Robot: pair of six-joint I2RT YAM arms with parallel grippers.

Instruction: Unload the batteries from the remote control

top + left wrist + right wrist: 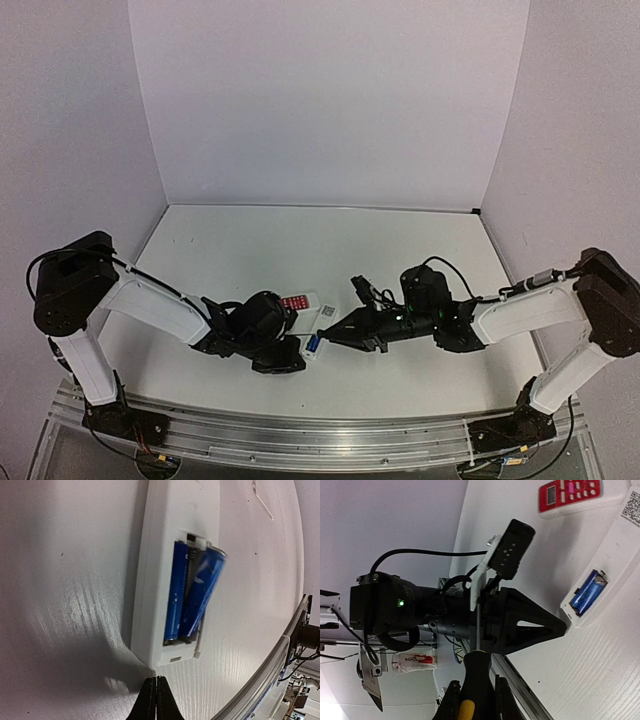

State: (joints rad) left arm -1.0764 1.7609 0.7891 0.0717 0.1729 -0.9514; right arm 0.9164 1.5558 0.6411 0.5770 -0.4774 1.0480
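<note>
remote control (170,575): cover off
batteries (200,592): both inside, one tilted up
left tool (157,692): pinched together, empty
right tool (476,697): clamps screwdriver (479,667)

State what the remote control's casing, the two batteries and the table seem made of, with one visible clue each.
Remote control: likely moulded plastic, matte white, smooth rounded edges. Batteries: probably metal cells in glossy blue wrap; highlights streak along them. Table: white, faint grain-like texture, soft sheen; perhaps laminate, uncertain.
</note>
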